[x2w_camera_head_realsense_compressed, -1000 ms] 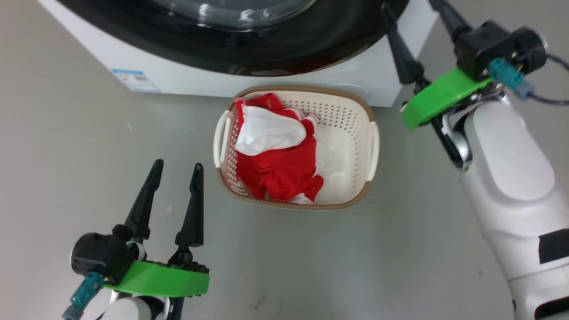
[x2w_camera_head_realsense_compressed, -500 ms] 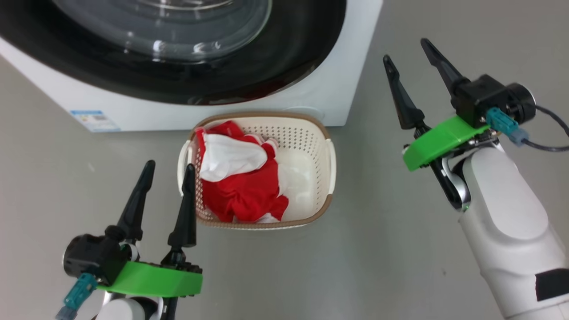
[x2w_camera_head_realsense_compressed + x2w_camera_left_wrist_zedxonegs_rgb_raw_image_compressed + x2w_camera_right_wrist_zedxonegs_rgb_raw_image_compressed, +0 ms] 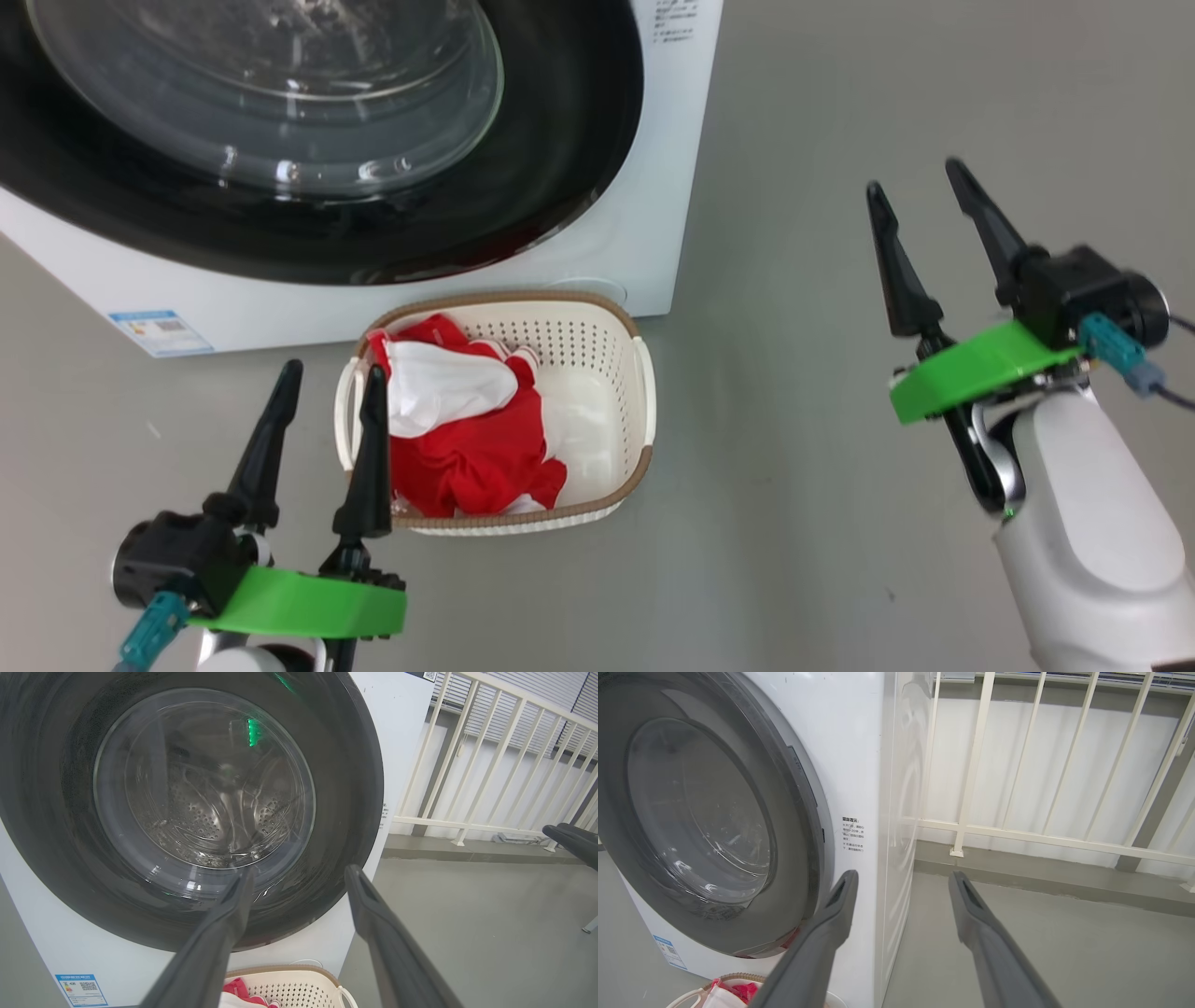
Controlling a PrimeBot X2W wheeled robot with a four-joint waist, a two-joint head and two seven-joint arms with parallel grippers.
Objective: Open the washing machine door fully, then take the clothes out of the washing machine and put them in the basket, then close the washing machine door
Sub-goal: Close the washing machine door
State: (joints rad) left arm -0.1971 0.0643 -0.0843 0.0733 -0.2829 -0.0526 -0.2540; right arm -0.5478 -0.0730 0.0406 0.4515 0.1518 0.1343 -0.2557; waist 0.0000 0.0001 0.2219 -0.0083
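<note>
1. Ground: smooth grey floor (image 3: pixel 794 233), matt. In the wrist views, a cream railing (image 3: pixel 1064 765) of upright bars stands behind it, before a pale wall.
2. A big white front-loading washing machine (image 3: pixel 667 187) takes up 10 to 12 o'clock of the head view. There is a small blue label (image 3: pixel 154 333) low on its front, toward 9 o'clock.
3. The large round door (image 3: pixel 579 140), with a wide glossy black rim and clear bulging glass, lies flat against the machine front, shut. The left wrist view shows a perforated steel drum (image 3: pixel 201 821) through the glass.
4. A small cream plastic basket (image 3: pixel 597 350) with perforated sides, a brown woven-look rim and white side handles stands on the floor. It is just before the machine, at 6 o'clock of the door.
5. Bright red clothes (image 3: pixel 467 457) with white panels lie bunched inside the basket, heaped toward its 9 o'clock side. The basket's bottom shows at its 3 o'clock side.
6. Left gripper (image 3: pixel 333 369), at 7 o'clock of the head view: jaws spread wide, nothing between them. Its inner finger crosses the basket's 9 o'clock handle in that view; contact cannot be told.
7. Right gripper (image 3: pixel 913 175), at 3 o'clock: jaws parted wide, empty, over the floor. It is well apart from the basket and off the machine's 3 o'clock corner.
</note>
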